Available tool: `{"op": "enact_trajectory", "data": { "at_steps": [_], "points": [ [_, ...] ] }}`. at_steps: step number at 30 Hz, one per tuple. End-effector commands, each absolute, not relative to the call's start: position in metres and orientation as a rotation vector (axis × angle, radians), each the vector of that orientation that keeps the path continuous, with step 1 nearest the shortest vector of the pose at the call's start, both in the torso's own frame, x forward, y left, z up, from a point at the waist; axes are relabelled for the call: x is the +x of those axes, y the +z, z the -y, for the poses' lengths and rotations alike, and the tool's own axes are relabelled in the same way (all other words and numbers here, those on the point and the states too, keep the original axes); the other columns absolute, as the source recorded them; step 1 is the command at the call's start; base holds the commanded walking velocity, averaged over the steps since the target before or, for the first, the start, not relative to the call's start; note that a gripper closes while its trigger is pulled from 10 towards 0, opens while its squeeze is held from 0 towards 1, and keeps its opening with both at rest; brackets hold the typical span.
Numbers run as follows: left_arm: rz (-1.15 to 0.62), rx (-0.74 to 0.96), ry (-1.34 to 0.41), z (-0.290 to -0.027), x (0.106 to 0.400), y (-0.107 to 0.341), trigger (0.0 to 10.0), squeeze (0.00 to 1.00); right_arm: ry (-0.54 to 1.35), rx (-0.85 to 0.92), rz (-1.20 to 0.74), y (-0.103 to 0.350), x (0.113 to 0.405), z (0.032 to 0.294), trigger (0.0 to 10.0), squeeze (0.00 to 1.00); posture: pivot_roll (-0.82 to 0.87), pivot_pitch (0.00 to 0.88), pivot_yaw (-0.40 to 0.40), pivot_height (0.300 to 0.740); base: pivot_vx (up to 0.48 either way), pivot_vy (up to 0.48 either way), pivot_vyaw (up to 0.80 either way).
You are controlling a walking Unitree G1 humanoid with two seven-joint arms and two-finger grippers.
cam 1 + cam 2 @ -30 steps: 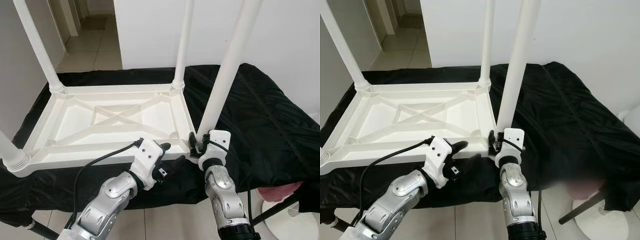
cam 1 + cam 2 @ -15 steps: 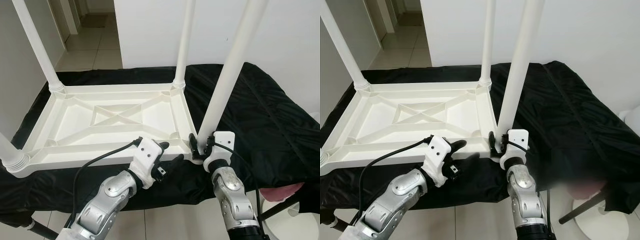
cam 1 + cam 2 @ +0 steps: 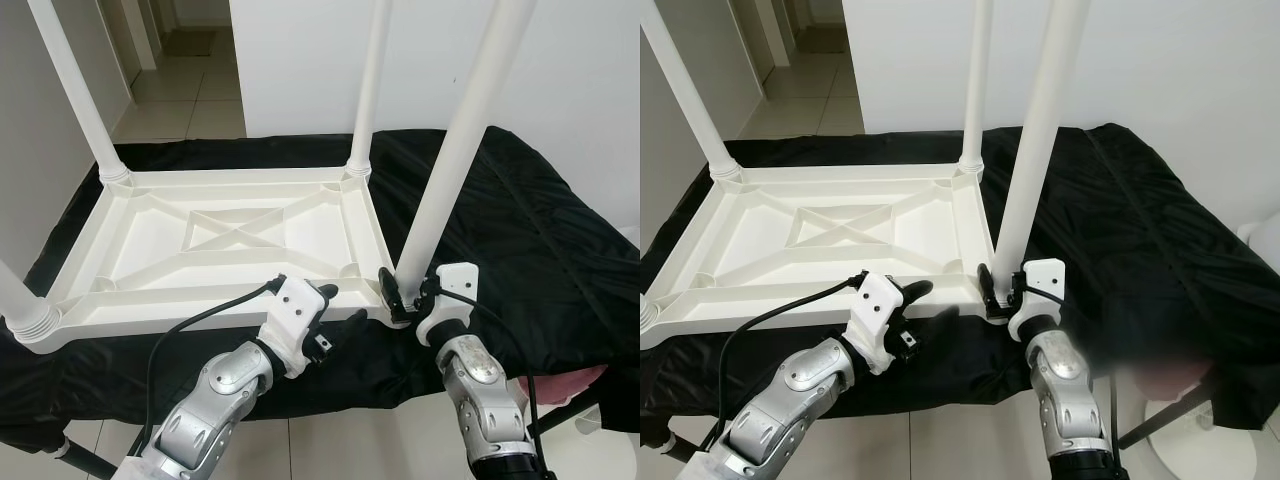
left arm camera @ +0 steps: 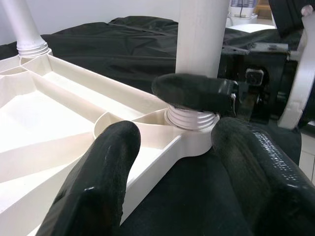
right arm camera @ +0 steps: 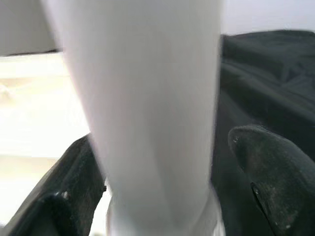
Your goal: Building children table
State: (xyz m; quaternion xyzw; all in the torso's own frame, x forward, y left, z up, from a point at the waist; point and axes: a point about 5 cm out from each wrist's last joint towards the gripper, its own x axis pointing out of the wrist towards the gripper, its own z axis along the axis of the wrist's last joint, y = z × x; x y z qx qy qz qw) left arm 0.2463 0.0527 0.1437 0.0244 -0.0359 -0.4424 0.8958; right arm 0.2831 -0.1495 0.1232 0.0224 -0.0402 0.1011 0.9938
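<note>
The white plastic children's tabletop (image 3: 220, 245) lies upside down on a surface draped in black glossy cloth (image 3: 520, 230), its ribbed underside with crossed braces facing up. At the near left corner stands a white round leg (image 3: 18, 300) in a ribbed collar; at the far left corner a second white leg (image 3: 80, 100) rises upright. The left pincer (image 3: 335, 305) sits at the near long edge of the tabletop, toward its right end, its two black fingers (image 4: 98, 182) spread wide with the rim between them, gripping nothing. At the far right corner a third white leg (image 3: 368, 90) stands in its socket. At the near right corner the thick white plastic leg (image 3: 455, 150) stands upright, its ribbed base (image 4: 192, 115) seated in the corner socket. The right pincer (image 3: 405, 298) straddles the foot of this leg, one black finger on each side; whether the fingers press on it cannot be told. A white round object (image 3: 590, 440) stands on the tiled floor at lower right.
</note>
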Motion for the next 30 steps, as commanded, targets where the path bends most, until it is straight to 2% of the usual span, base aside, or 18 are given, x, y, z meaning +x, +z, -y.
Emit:
{"op": "enact_trajectory", "data": {
  "at_steps": [1,6,15,21,22,23,27,30],
  "points": [
    [0.058,0.071,-0.938,-0.053,0.244,0.140,10.0,0.00,0.206,0.065,0.083,0.122,0.280,0.145,10.0,0.00,-0.02,0.000,0.005,0.740,0.000,0.000,0.00],
    [0.073,0.067,-0.870,-0.060,0.252,0.142,10.0,0.00,0.202,0.094,0.101,0.123,0.276,0.141,10.0,0.00,-0.01,0.000,0.010,0.740,0.000,0.000,0.00],
    [0.080,0.073,-0.754,-0.070,0.266,0.139,10.0,0.00,0.203,0.042,0.118,0.120,0.278,0.144,10.0,0.00,-0.01,0.000,0.016,0.740,0.000,0.000,0.00],
    [0.086,0.009,-0.564,-0.082,0.278,0.141,10.0,0.00,0.173,0.026,0.122,0.118,0.275,0.141,10.0,0.00,-0.02,0.018,0.039,0.740,0.000,0.000,0.00],
    [0.041,0.008,-0.435,-0.086,0.282,0.132,10.0,0.00,0.148,0.040,0.125,0.115,0.271,0.136,10.0,0.00,-0.02,0.018,0.039,0.740,0.000,0.000,0.00],
    [0.031,0.045,-0.403,-0.085,0.282,0.129,10.0,0.00,0.131,0.056,0.121,0.114,0.271,0.134,10.0,0.00,-0.02,0.029,0.037,0.740,0.000,0.000,0.00],
    [0.010,0.064,-0.366,-0.084,0.284,0.125,10.0,0.00,0.112,0.069,0.116,0.113,0.271,0.132,10.0,0.00,-0.02,0.029,0.037,0.740,0.000,0.000,0.00],
    [0.001,0.015,-0.330,-0.086,0.288,0.125,10.0,0.00,0.110,0.072,0.119,0.114,0.273,0.130,10.0,0.00,-0.02,0.031,0.041,0.740,0.000,0.000,0.00]
  ]
}}
